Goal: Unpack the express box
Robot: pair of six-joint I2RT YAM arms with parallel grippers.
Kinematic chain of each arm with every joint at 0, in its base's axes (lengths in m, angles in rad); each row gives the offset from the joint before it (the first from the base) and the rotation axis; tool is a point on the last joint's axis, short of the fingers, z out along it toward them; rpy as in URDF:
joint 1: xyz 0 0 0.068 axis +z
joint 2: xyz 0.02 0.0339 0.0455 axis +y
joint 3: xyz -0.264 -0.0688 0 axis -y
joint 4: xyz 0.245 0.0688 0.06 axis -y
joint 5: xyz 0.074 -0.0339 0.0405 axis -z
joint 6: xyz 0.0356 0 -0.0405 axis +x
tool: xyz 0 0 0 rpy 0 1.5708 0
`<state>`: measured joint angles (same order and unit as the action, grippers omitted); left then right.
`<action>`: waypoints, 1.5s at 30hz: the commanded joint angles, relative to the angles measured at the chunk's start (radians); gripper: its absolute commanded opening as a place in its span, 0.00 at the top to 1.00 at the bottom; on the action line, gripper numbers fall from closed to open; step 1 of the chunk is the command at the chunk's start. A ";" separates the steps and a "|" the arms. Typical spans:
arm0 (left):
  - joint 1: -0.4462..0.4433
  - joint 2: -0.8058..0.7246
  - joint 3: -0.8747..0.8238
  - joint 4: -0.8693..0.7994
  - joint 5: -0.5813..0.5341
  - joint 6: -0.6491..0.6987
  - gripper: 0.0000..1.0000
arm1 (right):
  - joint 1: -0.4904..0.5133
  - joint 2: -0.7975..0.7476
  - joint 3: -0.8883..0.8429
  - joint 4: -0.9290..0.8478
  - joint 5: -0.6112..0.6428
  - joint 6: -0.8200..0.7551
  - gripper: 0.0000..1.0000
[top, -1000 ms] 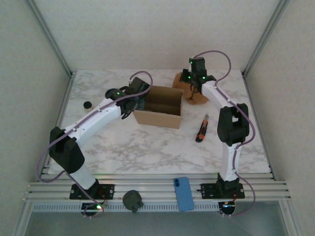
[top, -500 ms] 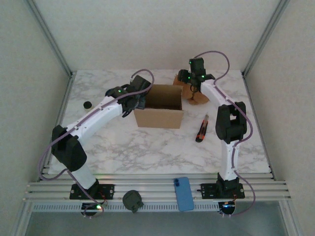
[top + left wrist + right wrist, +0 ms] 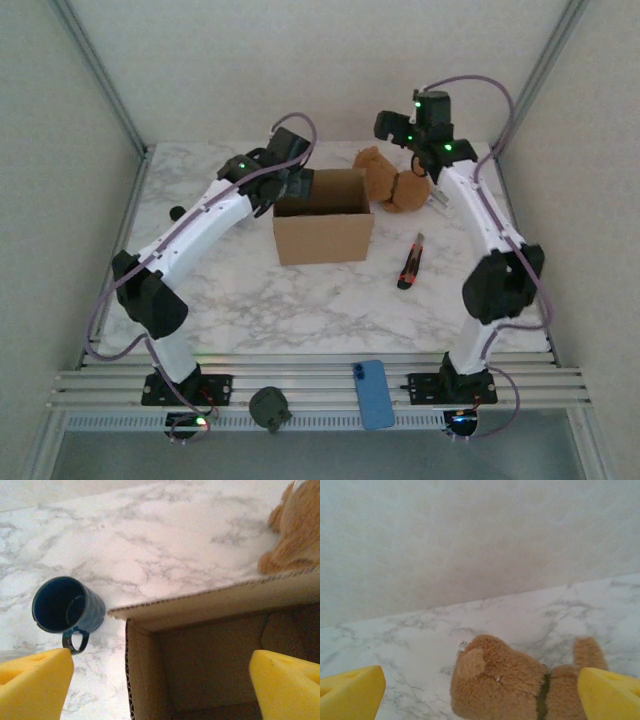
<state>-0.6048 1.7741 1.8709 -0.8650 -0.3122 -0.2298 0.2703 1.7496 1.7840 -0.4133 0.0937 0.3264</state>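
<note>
At the middle of the marble surface (image 3: 250,300), toward its far half, stands the express box (image 3: 322,218), upright, its top open and its long axis running left to right across the arms' reach. Left pincer (image 3: 160,690): spread wide and empty, hanging over the box's far-left corner, so that one yellow pad (image 3: 32,682) sits outside the left wall and the other over the open cavity; the corrugated edge of the left wall runs between them. Right pincer (image 3: 480,692): likewise spread wide, gripping nothing, raised above the teddy bear (image 3: 505,685), which lies on the surface just beside the box's far-right corner. A dark blue mug (image 3: 67,605) sits on the surface near the far-left corner, outside the box. A utility knife (image 3: 410,262) rests to the right of the box, apart from it. Key relation: the box lies directly below the left pincer and off to the left of the right one, so the left arm is judged the nearer for any reach into the cavity or grip on a wall. Whether anything is left inside cannot be told; the interior is in shadow.
</note>
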 commanded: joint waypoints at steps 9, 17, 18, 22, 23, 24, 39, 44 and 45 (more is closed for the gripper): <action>0.016 -0.314 -0.152 0.346 -0.236 0.089 0.00 | -0.018 -0.547 -0.497 0.051 0.264 -0.172 0.01; 0.146 -0.841 -1.125 1.336 -0.222 0.424 0.00 | -0.021 -0.875 -1.144 0.495 0.386 -0.323 0.02; 0.159 -0.867 -1.211 1.417 -0.232 0.450 0.00 | -0.023 -0.889 -1.204 0.544 0.399 -0.317 0.02; 0.268 -0.874 -1.416 1.550 -0.358 0.362 0.00 | -0.037 -0.857 -1.419 0.765 0.421 -0.284 0.01; 0.293 -0.867 -1.472 1.607 -0.357 0.349 0.00 | -0.044 -0.827 -1.462 0.838 0.410 -0.276 0.01; 0.314 -0.855 -1.518 1.670 -0.356 0.340 0.00 | -0.047 -0.794 -1.495 0.905 0.406 -0.260 0.01; 0.562 -0.297 -1.710 2.247 0.041 0.211 0.00 | -0.203 -0.257 -1.521 1.447 0.131 -0.243 0.01; 0.636 -0.228 -1.663 2.209 0.176 0.165 0.01 | -0.229 -0.203 -1.483 1.445 0.065 -0.244 0.01; 0.649 -0.237 -1.662 2.189 0.203 0.157 0.00 | -0.230 -0.208 -1.437 1.347 0.021 -0.256 0.01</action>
<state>0.0109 1.5417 0.1879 1.3075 -0.2508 -0.0296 0.0494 1.5318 0.2649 0.9913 0.2173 0.0708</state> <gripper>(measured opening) 0.995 0.990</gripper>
